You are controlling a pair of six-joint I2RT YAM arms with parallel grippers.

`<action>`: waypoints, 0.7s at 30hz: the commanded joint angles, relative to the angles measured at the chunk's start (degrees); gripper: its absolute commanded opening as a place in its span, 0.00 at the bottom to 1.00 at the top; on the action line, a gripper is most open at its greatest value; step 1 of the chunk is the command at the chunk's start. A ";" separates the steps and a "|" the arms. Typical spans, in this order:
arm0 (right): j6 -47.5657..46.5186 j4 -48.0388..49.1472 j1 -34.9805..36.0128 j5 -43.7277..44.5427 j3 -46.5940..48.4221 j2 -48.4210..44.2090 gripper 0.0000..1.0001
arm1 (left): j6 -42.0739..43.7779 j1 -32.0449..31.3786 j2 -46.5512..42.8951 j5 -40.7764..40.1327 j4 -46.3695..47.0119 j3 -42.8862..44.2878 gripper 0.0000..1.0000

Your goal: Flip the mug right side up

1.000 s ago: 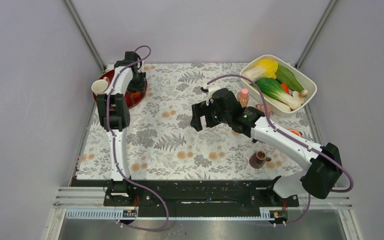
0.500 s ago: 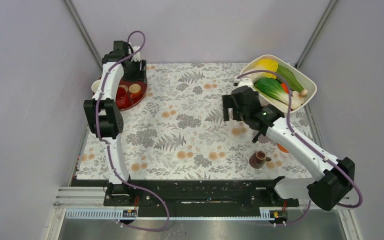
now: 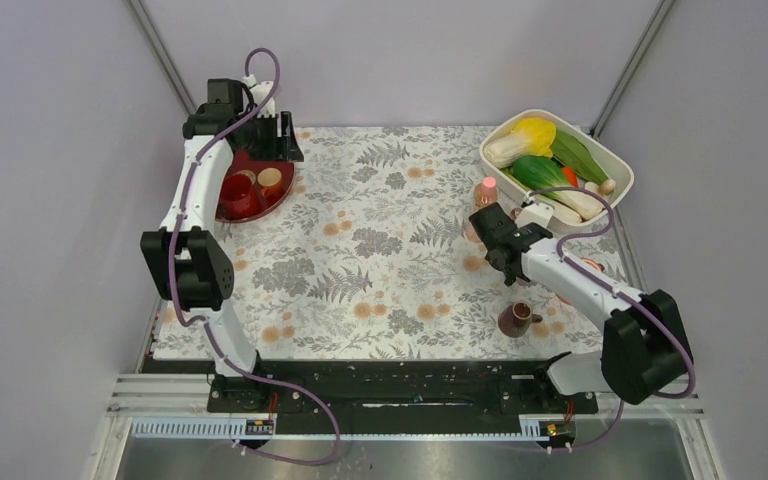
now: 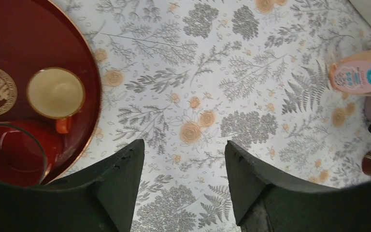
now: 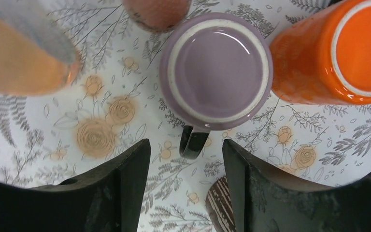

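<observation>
Open room is found over the middle of the cloth point(image 3: 360, 270), right of the tray point(image 4: 38, 43). The tray is set at the cloth's far left edge, with a red mug point(image 3: 237, 192) and a small cup point(image 4: 55, 93) stood upright on it.

Far right of the tray the cloth is crowded. A tub point(image 3: 615, 165), a bottle point(image 4: 362, 77), a mauve mug point(image 5: 216, 70) and an orange cup point(image 5: 328, 53) are found there. The last two are base up, close but apart.

The left gripper point(image 4: 183, 145) is held above the cloth just right of the tray's rim, fingers spread, nothing between. The right gripper point(image 5: 184, 142) is held over the mauve mug's handle, fingers spread, nothing gripped.

The pink mug is partly seen at the top edge of the right wrist view. The tray's left rim is covered by the left arm point(image 3: 185, 195), but the pink mug is near the right gripper and far from the left.
</observation>
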 commanded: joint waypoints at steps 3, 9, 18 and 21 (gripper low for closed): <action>15.44 -3.28 -1.81 9.34 0.74 3.68 0.65 | -0.98 0.17 -5.20 11.05 1.87 -3.03 0.65; 15.28 0.69 -3.40 6.11 -1.46 6.81 0.63 | -2.03 0.15 -5.82 14.03 2.53 -2.62 0.65; 12.71 6.63 -4.11 2.80 -5.04 8.41 0.17 | -2.02 0.12 -6.20 15.57 2.52 -2.76 0.65; 10.12 7.97 -4.28 1.87 -6.18 7.02 0.08 | -2.02 0.12 -6.35 15.90 2.14 -2.99 0.65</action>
